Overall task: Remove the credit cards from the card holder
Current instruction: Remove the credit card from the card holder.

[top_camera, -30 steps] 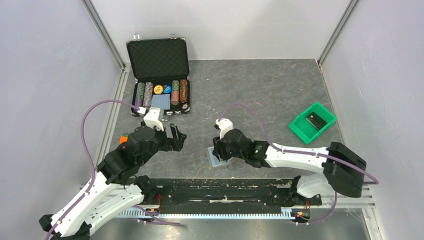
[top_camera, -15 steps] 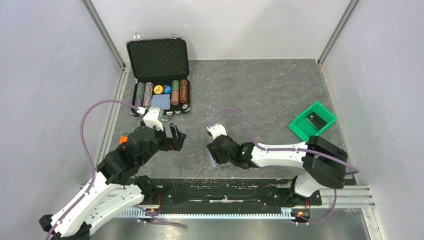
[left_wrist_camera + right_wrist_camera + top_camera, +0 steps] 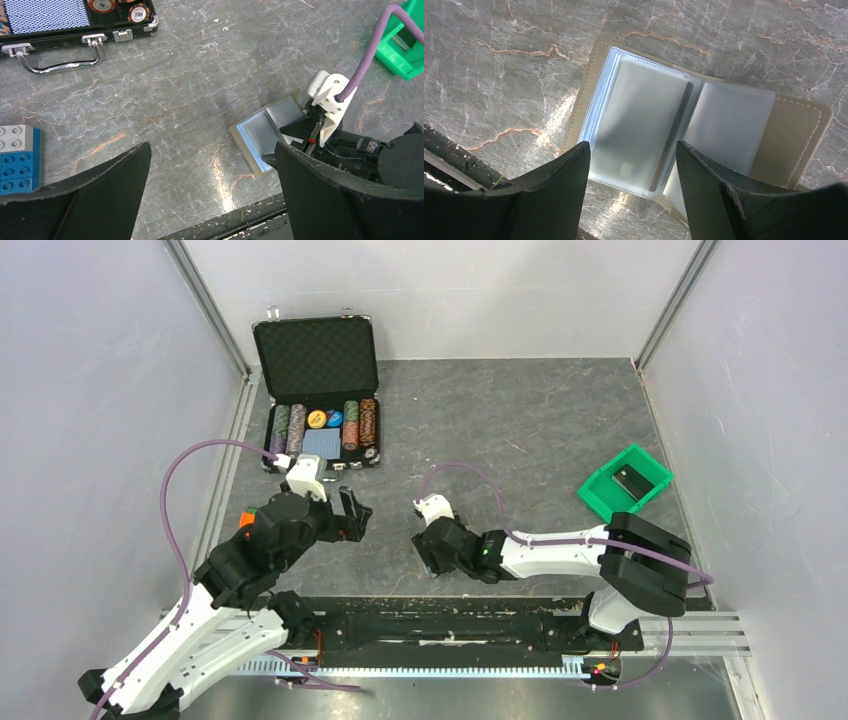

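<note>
Right pincer (image 3: 631, 150): jaws apart, nothing gripped, nose-down low over the bench (image 3: 560, 430). Card holder (image 3: 796, 135) lies directly under it, spread open and flat, inner side up. The holder's card-bearing panel sits in the gap between the two fingers (image 3: 569, 170); the other panel and the tan flap extend past one finger's side. One of the credit cards (image 3: 639, 125) shows through the clear sleeve, seated in its pocket with the chip end towards the pincer. I can't tell how many more are behind it.

Left pincer (image 3: 212, 150): jaws wide apart, empty, hovering clear of the bench. From it, the card holder (image 3: 257, 137) is ahead and slightly right, with the right arm's wrist on top of its far half.

Other items:
- chip case (image 3: 318, 390) beyond the left pincer, lid up
- toy bricks (image 3: 17, 157) off its left finger
- green bin (image 3: 625, 485) well off to the right pincer's far side
</note>
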`<state>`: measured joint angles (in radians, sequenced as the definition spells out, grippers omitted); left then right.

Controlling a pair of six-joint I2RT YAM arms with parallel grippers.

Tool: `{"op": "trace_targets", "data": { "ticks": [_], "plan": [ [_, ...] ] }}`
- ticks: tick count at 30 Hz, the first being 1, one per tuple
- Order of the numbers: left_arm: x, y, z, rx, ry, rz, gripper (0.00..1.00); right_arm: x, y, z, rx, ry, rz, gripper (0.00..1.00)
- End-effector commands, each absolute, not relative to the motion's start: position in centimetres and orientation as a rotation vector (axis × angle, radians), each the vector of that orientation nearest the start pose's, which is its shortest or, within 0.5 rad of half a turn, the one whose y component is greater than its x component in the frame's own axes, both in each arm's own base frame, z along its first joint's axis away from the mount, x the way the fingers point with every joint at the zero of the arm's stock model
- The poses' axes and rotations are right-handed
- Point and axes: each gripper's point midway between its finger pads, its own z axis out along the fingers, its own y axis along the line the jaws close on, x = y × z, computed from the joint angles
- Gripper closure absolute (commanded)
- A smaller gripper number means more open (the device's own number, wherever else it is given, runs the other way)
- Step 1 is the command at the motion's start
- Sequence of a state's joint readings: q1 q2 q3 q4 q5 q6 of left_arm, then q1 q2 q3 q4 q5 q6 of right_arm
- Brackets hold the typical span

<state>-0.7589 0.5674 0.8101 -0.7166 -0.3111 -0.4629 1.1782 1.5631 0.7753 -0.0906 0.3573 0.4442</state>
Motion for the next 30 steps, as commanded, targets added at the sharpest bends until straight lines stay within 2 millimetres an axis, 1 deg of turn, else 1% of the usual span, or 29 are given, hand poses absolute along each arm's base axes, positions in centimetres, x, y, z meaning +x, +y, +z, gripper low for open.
{"op": "trace_targets", "data": {
  "ticks": [1,5,7,9,11,13,15,17,21,24,25,26,27,29,30],
  "plan": [
    [18.9,-12.6,22.8,0.129,2.029,-0.428,0.0,18.2,32.1,3.3,-0.689,2.268,0.317,0.33],
    [18.9,-12.6,22.8,0.134,2.031,-0.427,0.0,18.0,32.3,2.7,-0.702,2.275,0.308,0.33],
    [18.9,-12.7,22.8,0.136,2.03,-0.432,0.0,18.1,31.9,2.5,-0.686,2.278,0.278,0.35],
    [18.9,-12.6,22.8,0.137,2.03,-0.432,0.0,18.3,31.4,2.3,-0.663,2.282,0.253,0.39],
    [18.9,-12.7,22.7,0.137,2.03,-0.432,0.0,18.3,31.2,2.4,-0.636,2.281,0.257,0.45],
    [18.8,-12.8,22.6,0.133,2.037,-0.441,0.0,18.1,31.6,2.9,-0.609,2.273,0.316,0.53],
    [18.5,-13.4,22.3,0.126,2.06,-0.485,0.0,18.0,32.2,3.7,-0.566,2.252,0.4,0.57],
    [17.8,-14.3,21.8,0.105,2.115,-0.552,0.0,18.0,32.6,4.3,-0.532,2.238,0.457,0.59],
    [16.6,-16.2,19.9,0.034,2.231,-0.676,0.0,17.9,32.7,4.7,-0.465,2.236,0.569,0.62],
    [16.4,-17.5,17.7,0.006,2.268,-0.743,0.0,17.7,32.8,5.0,-0.398,2.231,0.714,0.65],
    [16.4,-17.8,16.8,-0.002,2.285,-0.755,0.01,17.4,32.5,4.8,-0.386,2.233,0.764,0.66],
    [16.3,-18.3,15.9,-0.006,2.306,-0.77,0.02,17.4,32.6,5.2,-0.357,2.215,0.831,0.66],
    [16.2,-18.8,14.9,-0.005,2.335,-0.782,0.03,17.2,32.3,5.2,-0.334,2.215,0.884,0.67],
    [16.1,-20.2,13.9,0.005,2.362,-0.845,0.07,17.1,32.2,5.8,-0.298,2.182,0.997,0.68],
    [16.2,-20.7,13.2,0.01,2.381,-0.864,0.09,16.9,31.9,5.8,-0.288,2.178,1.035,0.68]
  ]
}}
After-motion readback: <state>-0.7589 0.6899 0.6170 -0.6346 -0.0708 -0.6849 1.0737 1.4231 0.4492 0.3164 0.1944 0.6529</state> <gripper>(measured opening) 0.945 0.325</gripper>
